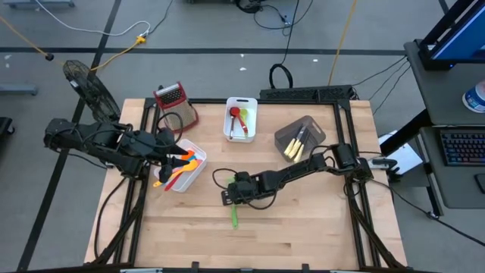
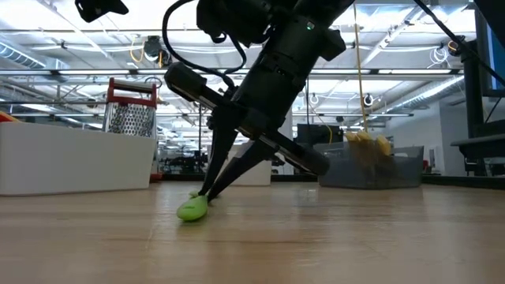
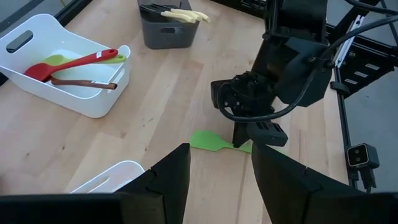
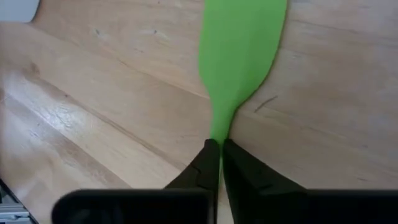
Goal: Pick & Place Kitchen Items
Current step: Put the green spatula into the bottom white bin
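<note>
I see a bright green spatula (image 4: 239, 56), flat-bladed with a thin neck, lying on the tabletop (image 1: 303, 227) near its middle. My right tool (image 4: 219, 155) pinches its neck; my left tool (image 3: 221, 177) hangs spread over the left white bin (image 1: 198, 168).

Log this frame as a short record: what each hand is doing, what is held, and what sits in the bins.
right hand: low at table centre, shut on the green spatula
green spatula: flat on the wood
left hand: open, empty, above the left white bin
left white bin: orange, red and yellow utensils
middle white bin: red spatula, green and brown utensils
grey bin: cream and yellow utensils
grater: at the back left
</note>
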